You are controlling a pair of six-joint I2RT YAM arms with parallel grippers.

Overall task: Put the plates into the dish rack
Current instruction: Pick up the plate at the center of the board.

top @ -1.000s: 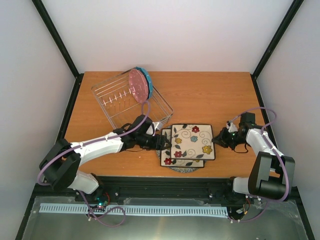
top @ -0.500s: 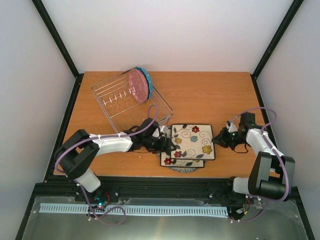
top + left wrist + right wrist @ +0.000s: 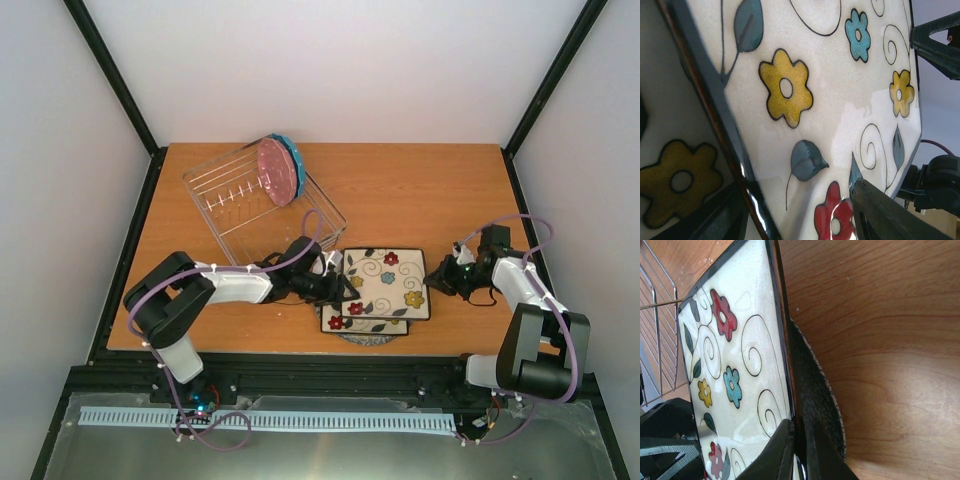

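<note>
Jaws of left gripper [image 3: 338, 287] are spread astride the left rim of the top square plate [image 3: 385, 282]. Jaws of right gripper [image 3: 432, 280] are closed on the opposite rim.

Top view: a stack is lying near the front edge of the table [image 3: 430, 190], with the top square plate uppermost, the second square plate [image 3: 365, 325] under it and the grey speckled plate [image 3: 372, 339] at the bottom. The dish rack [image 3: 232, 215] is set just behind-left, with the blue scalloped plate [image 3: 281, 170] stood on edge between the tines.

Left wrist view: one finger [image 3: 890, 215] is seen over the flowered face, the other [image 3: 715, 220] below the dark rim, above the second square plate. Pad contact cannot be told.

Right wrist view: closed fingers [image 3: 782, 455] are astride the rim and it is pinched. They are likely holding the plate steady while the left gripper takes hold. Three plates are judged not yet loaded.
</note>
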